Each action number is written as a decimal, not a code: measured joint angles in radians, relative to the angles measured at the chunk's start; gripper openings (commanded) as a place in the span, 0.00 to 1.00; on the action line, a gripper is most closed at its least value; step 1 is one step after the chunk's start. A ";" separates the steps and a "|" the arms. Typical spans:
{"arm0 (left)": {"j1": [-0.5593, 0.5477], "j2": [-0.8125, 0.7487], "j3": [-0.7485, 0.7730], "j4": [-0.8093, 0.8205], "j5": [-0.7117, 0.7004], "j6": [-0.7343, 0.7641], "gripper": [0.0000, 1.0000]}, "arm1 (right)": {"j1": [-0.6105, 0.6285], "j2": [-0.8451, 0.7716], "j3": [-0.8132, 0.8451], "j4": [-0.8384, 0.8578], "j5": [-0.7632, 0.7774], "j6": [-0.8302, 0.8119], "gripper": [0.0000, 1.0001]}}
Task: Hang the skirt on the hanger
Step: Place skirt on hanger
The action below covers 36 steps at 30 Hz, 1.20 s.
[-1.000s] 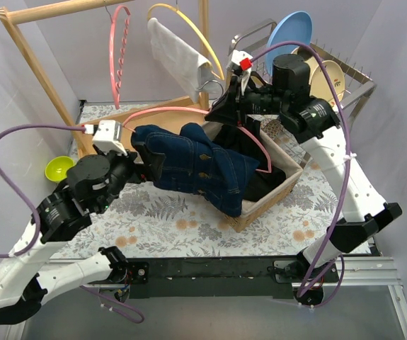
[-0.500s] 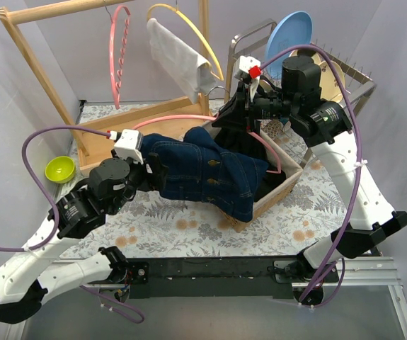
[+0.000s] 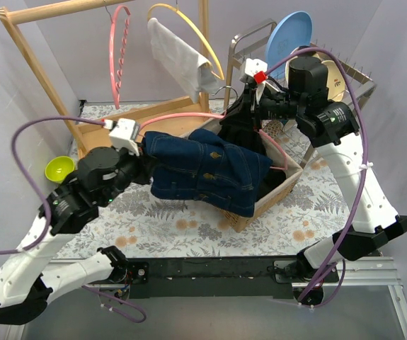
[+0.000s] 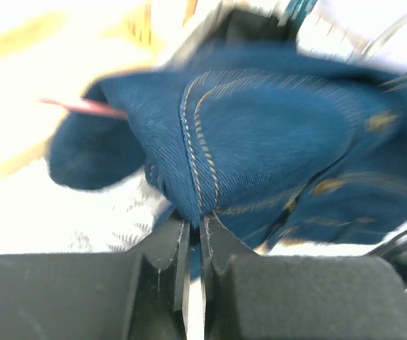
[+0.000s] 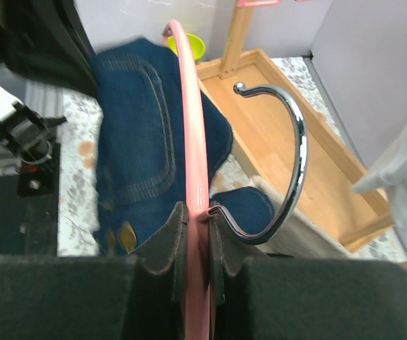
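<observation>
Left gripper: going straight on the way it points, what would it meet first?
The left gripper is shut on the skirt; more skirt lies straight ahead, and depth beyond it is unclear.

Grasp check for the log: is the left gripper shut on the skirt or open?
Shut. The left gripper pinches a stitched fold of the denim skirt between its fingertips.

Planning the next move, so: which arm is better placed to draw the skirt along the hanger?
Left, probably. The left tool is shut on the skirt at its edge, so it can drag the cloth. The right tool is shut on the hanger beside its hook and best holds it steady.
</observation>
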 measured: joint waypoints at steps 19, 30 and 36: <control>0.090 0.051 -0.011 -0.041 -0.186 0.012 0.21 | -0.055 -0.007 0.047 -0.180 -0.124 -0.192 0.01; 0.229 0.044 0.039 -0.046 0.011 -0.010 0.73 | -0.059 -0.039 0.020 -0.056 -0.058 0.048 0.01; 0.230 -0.005 0.224 0.000 0.299 -0.076 0.98 | -0.024 0.056 0.087 0.008 0.073 0.219 0.01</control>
